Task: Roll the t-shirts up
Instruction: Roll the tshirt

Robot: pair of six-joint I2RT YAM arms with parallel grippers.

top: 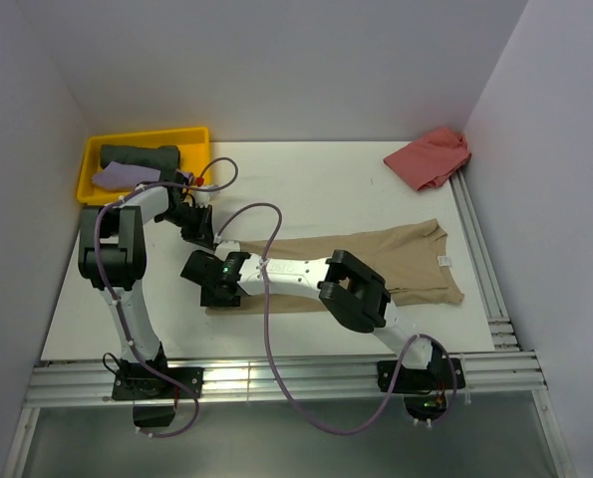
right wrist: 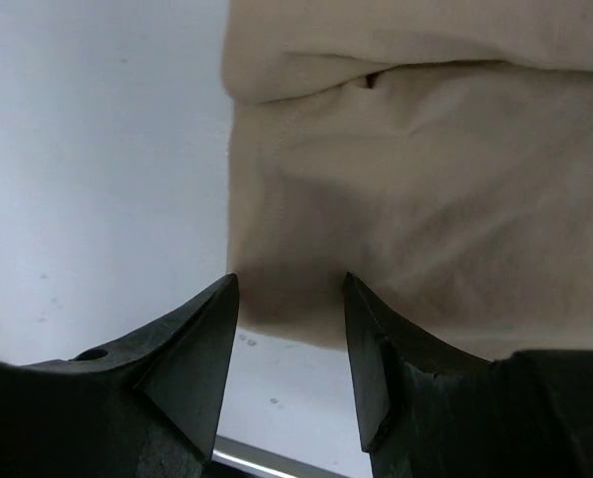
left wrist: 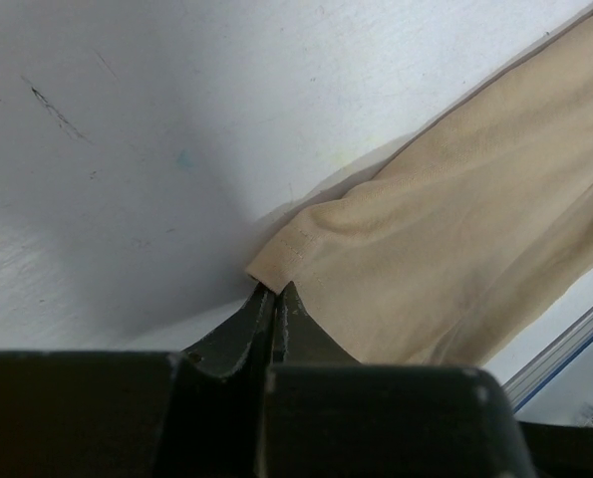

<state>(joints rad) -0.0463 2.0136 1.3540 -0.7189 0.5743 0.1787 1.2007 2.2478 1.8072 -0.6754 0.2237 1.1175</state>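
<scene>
You have the flat t-shirt point(top: 416, 261) lying on the near half of the worktop point(top: 326, 189), running from the middle towards the right edge. The left end effector point(left wrist: 276, 299) sits at its far-left corner, fingers pressed together on the cloth. The right end effector point(right wrist: 288, 289) sits just before it at the near-left corner, with its fingers on either side of the shirt's edge. Behind, in the far right corner and well apart, lies the crumpled t-shirt point(top: 431, 157). In the far left corner stands the bin point(top: 191, 134), holding a rolled t-shirt point(top: 142, 156) with a second bundled t-shirt point(top: 122, 175) just before it.
</scene>
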